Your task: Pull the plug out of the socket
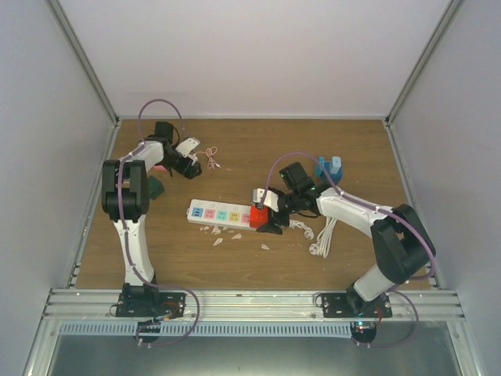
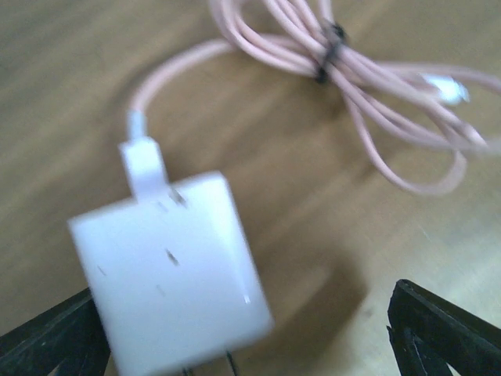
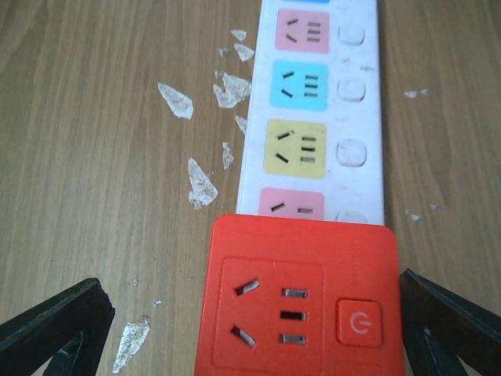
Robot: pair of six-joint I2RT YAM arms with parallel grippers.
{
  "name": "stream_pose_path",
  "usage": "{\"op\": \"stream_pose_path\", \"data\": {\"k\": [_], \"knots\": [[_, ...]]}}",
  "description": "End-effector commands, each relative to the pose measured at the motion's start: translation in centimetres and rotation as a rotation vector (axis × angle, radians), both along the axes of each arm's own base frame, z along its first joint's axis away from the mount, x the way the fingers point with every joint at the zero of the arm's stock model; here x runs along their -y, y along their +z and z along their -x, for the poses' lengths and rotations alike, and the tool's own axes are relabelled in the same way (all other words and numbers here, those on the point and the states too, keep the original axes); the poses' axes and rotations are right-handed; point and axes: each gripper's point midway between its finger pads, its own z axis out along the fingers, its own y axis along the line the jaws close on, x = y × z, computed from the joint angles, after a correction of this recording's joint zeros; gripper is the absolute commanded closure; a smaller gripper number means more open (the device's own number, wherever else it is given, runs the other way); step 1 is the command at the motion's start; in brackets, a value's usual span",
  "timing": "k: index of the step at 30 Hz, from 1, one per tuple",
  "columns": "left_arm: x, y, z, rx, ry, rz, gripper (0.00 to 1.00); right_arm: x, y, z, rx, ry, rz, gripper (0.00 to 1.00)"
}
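The wooden surface (image 1: 352, 149) carries a white socket strip (image 1: 219, 213) with a red end block (image 3: 301, 305), which the right claw (image 3: 250, 290) straddles with its jaws spread wide. At the far left, the white plug (image 2: 168, 266) is out of the strip and well apart from it. It lies close against one finger of the left claw (image 2: 243, 296), which is also spread wide, and its pink cable (image 2: 376, 86) is bundled just beyond.

White flakes (image 1: 218, 240) are lying scattered on the wooden table (image 1: 258, 145), near its middle. A blue object (image 1: 329, 168) is standing toward the far right, and a dark green object (image 1: 156, 186) is sitting at the left, partly hidden, well apart from it.
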Motion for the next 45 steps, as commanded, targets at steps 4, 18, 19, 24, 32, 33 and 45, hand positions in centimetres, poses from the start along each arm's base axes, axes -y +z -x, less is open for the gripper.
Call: {"op": "stream_pose_path", "data": {"k": [4,18,19,24,32,33,45], "knots": [[1.9,6.3,4.2,0.126,-0.182,0.058,0.04,-0.5,-1.6,-0.7,0.031,0.006,0.068,0.02],[11.0,6.8,13.9,0.080,-0.514,0.190,0.03,-1.1,-2.3,-0.4,0.035,0.026,0.101,0.16],[11.8,6.6,14.2,0.073,-0.525,0.193,0.03,-1.2,-2.3,-0.4,0.037,0.027,0.102,0.17],[14.7,4.1,15.6,0.021,-0.568,0.173,0.04,-1.3,-1.9,-0.5,0.041,0.021,0.096,0.27],[17.2,1.7,17.3,0.007,-0.635,0.103,0.05,-1.5,-1.1,-0.3,0.044,0.026,0.076,0.36],[17.3,1.4,17.6,0.002,-0.641,0.095,0.04,-1.5,-1.0,-0.2,0.045,0.027,0.071,0.37],[14.5,-3.2,18.6,-0.032,-0.633,-0.096,0.10,-2.4,2.2,-0.4,0.052,0.027,-0.020,0.58]]}}
